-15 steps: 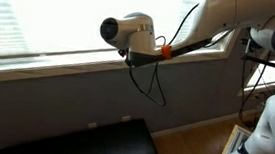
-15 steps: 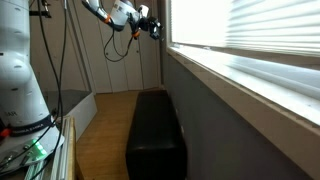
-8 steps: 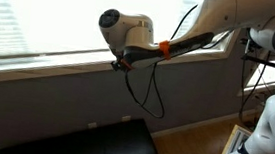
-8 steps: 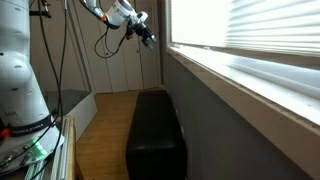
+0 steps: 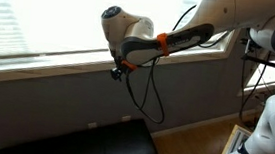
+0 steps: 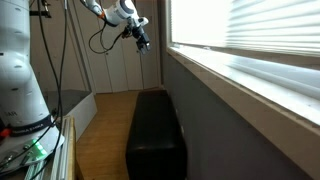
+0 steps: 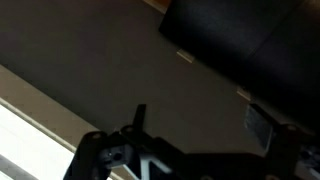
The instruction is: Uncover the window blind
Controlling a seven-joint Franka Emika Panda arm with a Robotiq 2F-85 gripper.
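Note:
The window blind point(image 5: 42, 19) hangs bright and pale over the window, seen in both exterior views and running along the right wall point(image 6: 260, 35). My gripper point(image 5: 118, 71) hovers in front of the sill, below the blind's lower part and not touching it. It sits high up, close to the window, in an exterior view point(image 6: 141, 40). In the wrist view my gripper point(image 7: 200, 122) is open. Its two fingertips point(image 7: 139, 117) stand far apart with nothing between them, pointing at the dark grey wall point(image 7: 110, 60).
A black bench point(image 5: 92, 143) point(image 6: 155, 130) stands on the wood floor under the window. A grey wall point(image 5: 66, 96) runs below the sill. Black cables point(image 5: 152, 96) dangle from the arm. The white robot base point(image 5: 265, 133) is at the right in one exterior view, and at the left in the other.
The wrist has tipped down and the gripper has dropped slightly, drifting away from the window. The jaws stay open.

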